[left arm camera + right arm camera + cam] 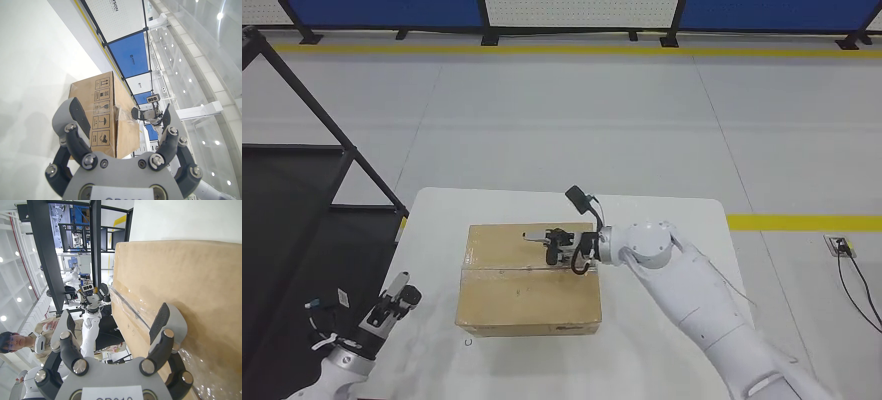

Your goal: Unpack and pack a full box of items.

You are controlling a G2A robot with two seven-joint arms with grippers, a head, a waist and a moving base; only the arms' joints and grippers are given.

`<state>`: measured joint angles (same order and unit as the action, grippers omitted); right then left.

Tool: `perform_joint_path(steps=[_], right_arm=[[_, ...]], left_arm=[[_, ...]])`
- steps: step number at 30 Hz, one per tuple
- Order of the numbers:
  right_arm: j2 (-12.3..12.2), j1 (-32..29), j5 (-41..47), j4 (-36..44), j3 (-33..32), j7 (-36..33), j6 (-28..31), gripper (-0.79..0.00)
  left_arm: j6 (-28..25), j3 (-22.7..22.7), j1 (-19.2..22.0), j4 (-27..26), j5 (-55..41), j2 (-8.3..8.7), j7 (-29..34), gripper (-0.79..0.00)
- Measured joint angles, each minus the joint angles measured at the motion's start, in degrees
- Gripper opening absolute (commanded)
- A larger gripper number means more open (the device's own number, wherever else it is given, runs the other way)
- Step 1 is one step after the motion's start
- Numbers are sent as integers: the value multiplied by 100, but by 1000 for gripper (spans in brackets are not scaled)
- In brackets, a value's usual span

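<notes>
Squarely rectangular, tape-sealed cardboard box (517, 300)

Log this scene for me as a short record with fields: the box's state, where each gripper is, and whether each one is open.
box: cardboard box, flaps shut, standing on the white table
seal: clear tape along the top seam
right gripper: right gripper open, empty, over the box top beside the taped seam; cannot tell if it is touching
left gripper: left gripper open, empty, apart from the box, facing its printed end
stage: box not yet opened
</notes>
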<state>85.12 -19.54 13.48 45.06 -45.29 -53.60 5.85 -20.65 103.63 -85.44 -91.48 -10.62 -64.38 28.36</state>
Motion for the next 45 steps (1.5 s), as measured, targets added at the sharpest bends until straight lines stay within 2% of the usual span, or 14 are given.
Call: perform_joint_path(steps=[12, 15, 19, 25, 30, 33, 37, 41, 45], right_arm=[[709, 584, 358, -1039, 719, -55, 447, 0], [822, 700, 468, -1305, 734, -146, 724, 0], [827, 813, 680, -1500, 544, -398, 1482, 0], [534, 730, 894, -1194, -48, -783, 2760, 0], [132, 332, 530, -415, -683, -488, 3206, 0], [-161, -158, 218, 442, -1220, -304, 3188, 0], [-541, -1169, -358, 2041, -2120, 7, 2956, 0], [-770, -2234, -941, 3474, -2902, 482, 2663, 0], [-879, -3042, -1362, 4318, -3430, 978, 2228, 0]], left_arm=[[-53, 58, -65, 82, -116, 12, 45, 0], [-52, 63, -59, 105, -130, 15, 57, 0], [-41, 54, -52, 98, -123, 18, 52, 0], [-16, 42, -25, 79, -130, 22, 42, 0], [13, 73, 17, 56, -140, 33, 62, 0], [28, 115, 52, 82, -173, 42, 99, 0], [34, 119, 62, 89, -174, 45, 112, 0], [34, 118, 61, 89, -173, 45, 111, 0], [33, 118, 61, 89, -173, 44, 111, -1]])
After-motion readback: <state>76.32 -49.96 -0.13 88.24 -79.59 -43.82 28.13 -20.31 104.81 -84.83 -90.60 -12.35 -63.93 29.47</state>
